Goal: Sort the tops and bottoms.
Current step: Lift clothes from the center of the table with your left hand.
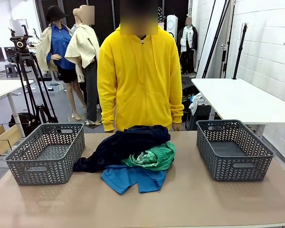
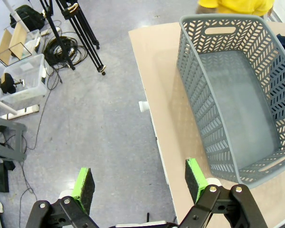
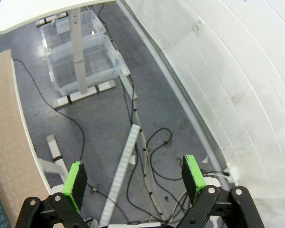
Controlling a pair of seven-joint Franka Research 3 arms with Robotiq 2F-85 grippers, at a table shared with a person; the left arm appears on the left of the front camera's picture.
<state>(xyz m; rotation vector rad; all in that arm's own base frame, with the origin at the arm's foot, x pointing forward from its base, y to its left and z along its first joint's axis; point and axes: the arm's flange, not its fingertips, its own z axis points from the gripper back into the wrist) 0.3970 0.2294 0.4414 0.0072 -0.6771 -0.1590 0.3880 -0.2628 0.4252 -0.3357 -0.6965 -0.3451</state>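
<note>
Heap of clothes at mid-table: green shorts (image 1: 154,156) draped over the blue shorts (image 1: 133,179) and tucked under the dark navy garment (image 1: 121,145), all three touching. Pale streaks on the green fabric, too small to read as cord or print. Navy piece spread widest, trailing toward the left basket (image 1: 46,153) but stopping short of it. Right basket (image 1: 233,149) well apart from the heap, same grey plastic with herringbone cut-outs and slot handles, bare bottoms visible in both. Person (image 1: 140,76) in a yellow hoodie standing at the far edge, just behind the heap. Table (image 1: 194,202) matte brown, plain top. Left gripper (image 2: 138,183) hanging over grey floor just off the table's edge, near the left basket's corner, jaws spread wide, nothing between the green pads. Right gripper (image 3: 134,179) likewise spread wide and gripping nothing, over floor strewn with black cables. Clear plastic bins (image 3: 80,52) under a white table (image 1: 237,97), white block wall (image 3: 237,71) alongside. Black tripod (image 1: 31,80) off to the left side.
</note>
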